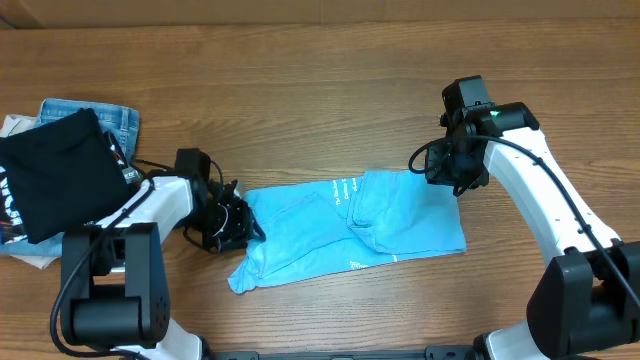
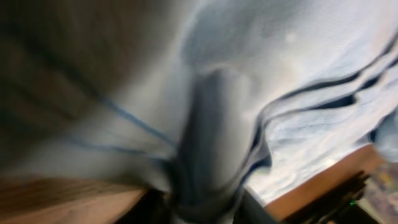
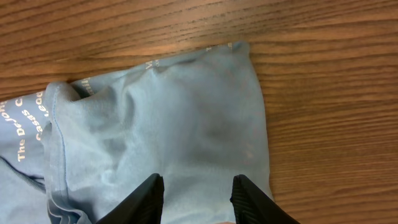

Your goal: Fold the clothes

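Observation:
The clothes (image 1: 360, 225), a light sky-blue T-shirt with white lettering, lie partly folded and rumpled across the middle of the wooden table. My left gripper (image 1: 238, 225) is at the shirt's left edge. The left wrist view is blurred, but a bunched ridge of blue cloth (image 2: 211, 124) runs down between the dark fingers, and the left gripper (image 2: 205, 208) is closing on it. My right gripper (image 1: 452, 178) hovers over the shirt's far right corner. In the right wrist view the right gripper (image 3: 198, 178) is open above flat cloth (image 3: 186, 112), gripping nothing.
A black garment with white print (image 1: 60, 185) lies on blue denim jeans (image 1: 112, 118) at the table's left edge, close to the left arm. Bare wooden tabletop (image 1: 300, 100) stretches behind the shirt and to its right (image 3: 323, 124).

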Available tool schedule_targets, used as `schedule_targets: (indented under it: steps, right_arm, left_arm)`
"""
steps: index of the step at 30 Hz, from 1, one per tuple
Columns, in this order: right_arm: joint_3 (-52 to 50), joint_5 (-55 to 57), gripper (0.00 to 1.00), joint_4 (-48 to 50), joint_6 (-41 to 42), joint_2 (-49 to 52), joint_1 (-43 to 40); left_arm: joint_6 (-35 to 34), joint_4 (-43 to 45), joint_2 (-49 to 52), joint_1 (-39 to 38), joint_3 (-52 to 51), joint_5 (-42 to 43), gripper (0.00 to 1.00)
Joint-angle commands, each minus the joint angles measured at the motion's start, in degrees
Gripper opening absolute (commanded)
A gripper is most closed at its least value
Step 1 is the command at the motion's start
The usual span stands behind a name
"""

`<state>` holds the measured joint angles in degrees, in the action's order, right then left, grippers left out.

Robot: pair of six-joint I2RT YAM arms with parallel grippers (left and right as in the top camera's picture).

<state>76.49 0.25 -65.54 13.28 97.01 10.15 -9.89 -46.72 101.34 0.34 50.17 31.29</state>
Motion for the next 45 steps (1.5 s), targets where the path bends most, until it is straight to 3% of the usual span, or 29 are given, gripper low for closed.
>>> schedule_targets:
  steps: [1,4,9,16,22,32,45]
  right_arm:
    - [0.5,0.1,0.4,0.0,0.3,-0.3,-0.2]
    - [0.5,0.1,0.4,-0.4,0.3,-0.3,-0.2]
    - [0.5,0.1,0.4,-0.5,0.3,-0.3,-0.2]
    - [0.5,0.2,0.39,-0.3,0.3,-0.3,-0.7]
    - [0.5,0.1,0.4,-0.6,0.3,-0.3,-2.6]
    - [0.5,0.1,0.4,-1.1,0.3,-0.3,-3.0]
    - [0.5,0.1,0.4,-2.0,0.2,-0.3,-3.0]
  left_arm:
    - [0.2,0.3,1.7,-0.3,-1.3,-1.4,0.16]
    - [0.2,-0.3,1.7,0.9,0.3,-5.1,0.04]
    - [1.3,-4.2,1.7,6.3,8.1,-9.4,0.04]
    - [1.8,-6.6,1.7,15.2,21.6,-9.4,0.05]
    - [1.6,-9.5,1.7,18.4,30.3,-8.2,0.05]
    - [3.3,-20.2,1.7,9.6,38.9,-8.0,0.04]
    - [-1.5,-22.7,2.1,-15.2,40.8,-14.9,0.08]
